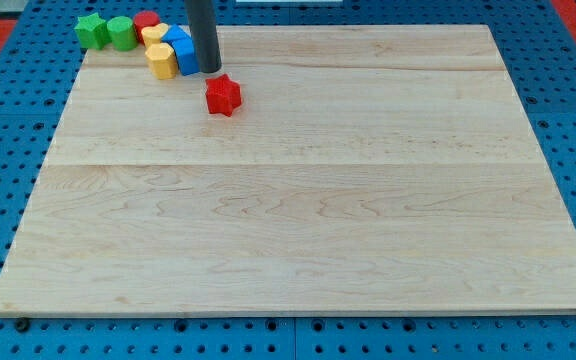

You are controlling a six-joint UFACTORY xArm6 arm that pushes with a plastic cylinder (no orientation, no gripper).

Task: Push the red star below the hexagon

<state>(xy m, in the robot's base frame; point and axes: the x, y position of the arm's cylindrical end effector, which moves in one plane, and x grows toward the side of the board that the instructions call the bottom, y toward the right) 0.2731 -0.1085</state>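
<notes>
No pincer on this rig, so there is no spread-or-pinched state to give; the arm ends in a dark rod and my tip sits on the wooden table near its top-left corner, just above and slightly to the view's left of the red star, close to it, contact not clear. The star lies alone, a little toward the view's bottom-right of a cluster of 7 blocks: green star, green cylinder, a red block, a small yellow block, a yellow hexagon, a blue triangle and a blue block touching the rod's left side. The target spot, below the hexagon, looks free. Risks, as I judge them: the tip is on the wrong side, so a push from here would send the star down or rightward, away from the target; swinging round to the star's right could drag the blue block or nudge the hexagon and shift the target; an off-centre hit on the star's points may spin it aside.
</notes>
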